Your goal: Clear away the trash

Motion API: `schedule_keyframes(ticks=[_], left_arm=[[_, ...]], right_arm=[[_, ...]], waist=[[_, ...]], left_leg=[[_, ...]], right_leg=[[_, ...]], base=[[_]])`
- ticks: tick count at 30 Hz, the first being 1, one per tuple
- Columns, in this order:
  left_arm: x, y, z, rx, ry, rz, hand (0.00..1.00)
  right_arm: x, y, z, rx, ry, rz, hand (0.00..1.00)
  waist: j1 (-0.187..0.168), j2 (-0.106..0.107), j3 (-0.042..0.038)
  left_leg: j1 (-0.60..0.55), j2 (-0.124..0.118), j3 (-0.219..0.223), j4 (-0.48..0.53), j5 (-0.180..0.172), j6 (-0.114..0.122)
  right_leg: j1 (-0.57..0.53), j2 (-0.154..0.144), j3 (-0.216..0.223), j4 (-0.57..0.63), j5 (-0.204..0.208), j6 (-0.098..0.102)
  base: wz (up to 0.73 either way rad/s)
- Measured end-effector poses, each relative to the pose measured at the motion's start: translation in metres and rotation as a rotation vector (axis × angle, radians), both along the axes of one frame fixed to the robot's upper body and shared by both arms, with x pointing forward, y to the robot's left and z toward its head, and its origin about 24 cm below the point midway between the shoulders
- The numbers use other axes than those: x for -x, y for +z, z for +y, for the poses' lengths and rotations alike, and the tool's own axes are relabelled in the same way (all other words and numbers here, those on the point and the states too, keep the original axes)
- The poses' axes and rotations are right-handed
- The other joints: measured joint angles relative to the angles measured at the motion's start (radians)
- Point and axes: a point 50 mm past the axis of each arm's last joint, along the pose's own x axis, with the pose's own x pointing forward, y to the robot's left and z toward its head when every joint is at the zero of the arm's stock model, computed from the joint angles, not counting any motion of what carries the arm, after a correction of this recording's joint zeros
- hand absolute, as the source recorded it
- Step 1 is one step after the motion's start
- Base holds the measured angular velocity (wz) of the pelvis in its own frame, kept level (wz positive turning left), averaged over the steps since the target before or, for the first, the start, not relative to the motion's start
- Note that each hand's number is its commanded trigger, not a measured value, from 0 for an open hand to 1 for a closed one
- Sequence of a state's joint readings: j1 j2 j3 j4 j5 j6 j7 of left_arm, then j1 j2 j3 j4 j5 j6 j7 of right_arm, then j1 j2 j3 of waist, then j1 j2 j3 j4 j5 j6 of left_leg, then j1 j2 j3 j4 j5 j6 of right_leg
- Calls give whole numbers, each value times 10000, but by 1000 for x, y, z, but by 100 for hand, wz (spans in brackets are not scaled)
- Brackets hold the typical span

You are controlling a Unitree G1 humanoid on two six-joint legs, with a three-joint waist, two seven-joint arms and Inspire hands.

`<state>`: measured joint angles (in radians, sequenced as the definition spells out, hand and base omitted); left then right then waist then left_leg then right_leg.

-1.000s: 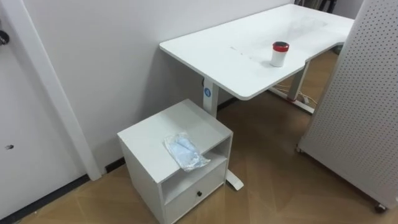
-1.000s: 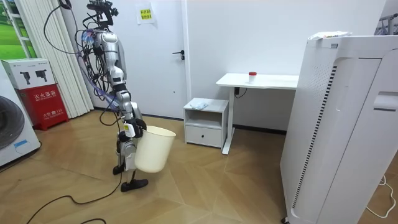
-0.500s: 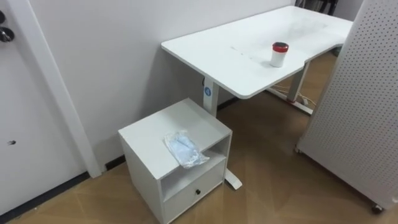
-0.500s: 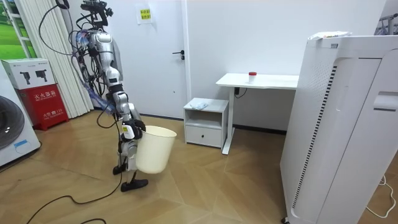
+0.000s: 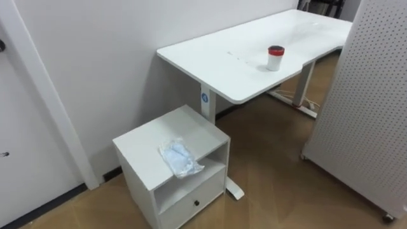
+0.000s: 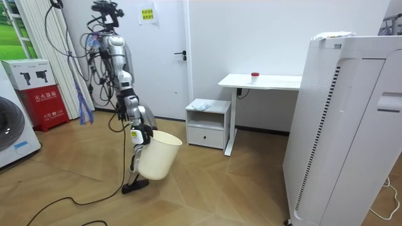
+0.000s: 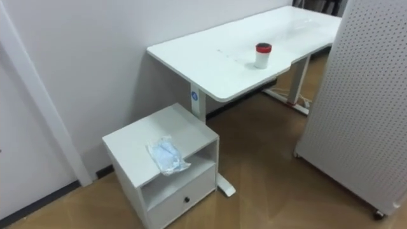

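Note:
The garbage is a crumpled blue-and-white plastic wrapper (image 5: 180,157) lying near the front edge on top of a low white cabinet (image 5: 143,143). It also shows in the right eye view (image 7: 166,156). A white cup with a red lid (image 5: 275,57) stands on the white desk (image 5: 222,60) behind the cabinet. In the room view I stand on the wooden floor a couple of steps from the cabinet (image 6: 209,122). My right hand (image 6: 139,130) grips the rim of a cream waste bin (image 6: 156,156) that hangs beside my legs.
A tall white perforated panel (image 5: 372,102) stands to the right of the desk. A door (image 6: 168,56) and its frame lie left of the cabinet. A red box (image 6: 44,107) and a washing machine (image 6: 12,135) sit at the room view's left.
I have stepped toward the cabinet, to the room view's right, and the bin swung along with me. The eye views shifted with that; wrapper and cup have not moved.

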<state>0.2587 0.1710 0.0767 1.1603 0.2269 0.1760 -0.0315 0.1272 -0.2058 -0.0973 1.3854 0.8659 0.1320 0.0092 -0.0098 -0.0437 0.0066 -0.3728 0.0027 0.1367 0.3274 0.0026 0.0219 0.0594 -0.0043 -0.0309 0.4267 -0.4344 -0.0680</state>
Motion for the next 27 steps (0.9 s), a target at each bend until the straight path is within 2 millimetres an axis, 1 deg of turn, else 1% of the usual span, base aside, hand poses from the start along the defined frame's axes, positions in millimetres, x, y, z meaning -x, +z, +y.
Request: schedule_keyframes(ticks=[1, 2, 3, 4, 5, 6, 7, 8, 9, 11, 12, 13, 14, 15, 16, 17, 18, 19, 20, 21, 22, 23, 24, 25, 26, 27], left_arm=[[-1, 0, -1, 23, -46, -145, 0], [-5, 0, 0, -12, -95, -333, 0], [-6, 0, 1, -61, -121, -407, 0], [-12, 0, 1, -152, -208, -686, 0], [-17, 0, 1, -181, -253, -891, 0], [-19, 0, 1, -201, -269, -954, 0], [-22, 0, 1, -217, -288, -1025, 0], [-24, 0, 1, -199, -303, -1100, 0], [-27, 0, 1, -201, -326, -1151, 0], [-39, 0, 1, -201, -392, -1466, 0], [-45, 0, 0, -200, -432, -1607, 0], [-53, 1, 0, -179, -501, -1798, 0], [-61, 1, 0, -182, -568, -1992, 0], [-66, 2, 0, -212, -605, -2125, 0], [-76, 4, 2, -357, -713, -2455, 0], [-86, 6, 3, -577, -786, -2823, 0], [-91, 7, 4, -677, -831, -3038, 0], [-104, 10, 3, -872, -993, -3468, 0], [-117, 13, 2, -1126, -1167, -3888, 0], [-125, 14, 0, -1206, -1285, -4134, 0], [-140, 18, -5, -1288, -1509, -4662, 0], [-155, 22, -9, -1329, -1757, -5169, 0], [-162, 24, -11, -1355, -1860, -5427, 0], [-173, 28, -13, -1414, -2030, -5895, 0], [-181, 31, -17, -1516, -2197, -6178, 0], [-185, 33, -19, -1573, -2261, -6316, 0]], right_arm=[[-3, 0, 0, -6, 98, -60, 100], [-7, -1, 2, -35, 269, -99, 100], [-8, -1, 3, -62, 359, -149, 100], [-10, -1, 3, -45, 407, -263, 100], [-10, -1, 2, -40, 486, -359, 100], [-11, -1, 3, -39, 498, -373, 100], [-13, -1, 3, -62, 506, -446, 100], [-16, -1, 4, -99, 548, -540, 100], [-18, -1, 4, -107, 595, -597, 100], [-25, -1, 4, -71, 1073, -635, 100], [-27, -1, 4, -68, 1080, -687, 100], [-32, -1, 4, -40, 1171, -785, 100], [-39, 0, 3, 30, 1343, -922, 100], [-43, 0, 3, 94, 1466, -1008, 100], [-48, 1, 2, 228, 1542, -1121, 100], [-54, 2, 0, 348, 1481, -1333, 100], [-52, 2, 0, 416, 1450, -1365, 100], [-57, 3, 0, 502, 1476, -1571, 100], [-66, 4, 0, 506, 1528, -1846, 100], [-72, 4, 1, 505, 1583, -2037, 100], [-83, 6, 2, 538, 1793, -2394, 100], [-94, 8, 3, 586, 1990, -2708, 100], [-97, 8, 3, 589, 2109, -2822, 100], [-103, 9, 5, 539, 2341, -3038, 100], [-106, 9, 7, 512, 2604, -3086, 100], [-107, 9, 8, 502, 2705, -3092, 100]], waist=[[26, -17, -40], [72, -106, -51], [102, -158, -56], [87, -212, -26], [78, -190, 8], [97, -205, 14], [177, -188, 8], [166, -226, 27], [174, -221, 13], [207, -157, -25], [200, -153, -31], [201, -141, -53], [207, -134, -64], [193, -165, -66], [114, -254, -33], [130, -300, -20], [111, -201, -63], [134, -108, -48], [161, -43, -24], [162, -1, 16], [178, 136, 103], [160, 285, 144], [168, 325, 148], [177, 359, 138], [161, 366, 121], [144, 346, 112]], left_leg=[[42, -66, 116, 105, 143, 235], [70, -190, 147, 308, 134, 441], [71, -218, 222, 481, 36, 494], [61, -230, 292, 766, -233, 518], [1, -208, 361, 1146, -570, 523], [-24, -176, 445, 1341, -759, 532], [-43, -150, 530, 1652, -1111, 519], [-49, -169, 554, 1820, -1345, 520], [-85, -185, 571, 1897, -1459, 525], [-369, -227, 592, 2324, -1937, 597], [-424, -257, 594, 2449, -2055, 600], [-534, -322, 603, 2642, -2301, 685], [-513, -407, 648, 2679, -2425, 801], [-473, -502, 634, 2670, -2458, 817], [-312, -688, 668, 2685, -2566, 929], [-144, -836, 622, 2699, -2698, 1015], [-54, -851, 587, 2698, -2770, 1057], [135, -851, 431, 2649, -2878, 1099], [261, -845, 256, 2514, -2906, 1105], [314, -818, 187, 2461, -2902, 1101], [360, -733, 72, 2365, -2903, 1101], [354, -578, -72, 2283, -2895, 1084], [362, -523, -100, 2187, -2876, 1053], [386, -450, -205, 2034, -2836, 987], [408, -444, -335, 1931, -2807, 936], [415, -445, -339, 1880, -2800, 910]], right_leg=[[129, -136, 14, -201, -49, 96], [290, -257, -5, -448, -48, 220], [393, -329, -36, -610, -3, 315], [628, -427, -237, -955, 125, 508], [853, -504, -408, -1216, 198, 597], [935, -555, -412, -1282, 199, 598], [1053, -680, -358, -1336, 181, 626], [1074, -744, -320, -1295, 158, 669], [1037, -794, -305, -1219, 115, 744], [931, -911, -410, -968, -75, 901], [906, -956, -485, -889, -136, 938], [667, -1081, -631, -334, -260, 1105], [250, -1292, -847, 804, -285, 1159], [-24, -1435, -986, 1546, -252, 1221], [-666, -1758, -1048, 3084, 35, 1438], [-1270, -1910, -980, 4501, 772, 1404], [-1565, -1933, -916, 5149, 1310, 1328], [-2125, -1956, -794, 6105, 2313, 1265], [-2718, -1966, -752, 6639, 2350, 1251], [-3047, -1975, -788, 6787, 2144, 1248], [-3699, -1962, -829, 6738, 1740, 1262], [-4224, -1823, -842, 6021, 1412, 1228], [-4412, -1781, -856, 5427, 1327, 1238], [-4599, -1633, -847, 3904, 1314, 1212], [-4549, -1583, -847, 2146, 1418, 1200], [-4524, -1544, -853, 1334, 1596, 1187]], base=[[-41], [-45], [-36], [-19], [-16], [-25], [-25], [-23], [-7], [2], [8], [10], [14], [22], [34], [39], [37], [24], [19], [17], [21], [19], [16], [21], [24], [31]])
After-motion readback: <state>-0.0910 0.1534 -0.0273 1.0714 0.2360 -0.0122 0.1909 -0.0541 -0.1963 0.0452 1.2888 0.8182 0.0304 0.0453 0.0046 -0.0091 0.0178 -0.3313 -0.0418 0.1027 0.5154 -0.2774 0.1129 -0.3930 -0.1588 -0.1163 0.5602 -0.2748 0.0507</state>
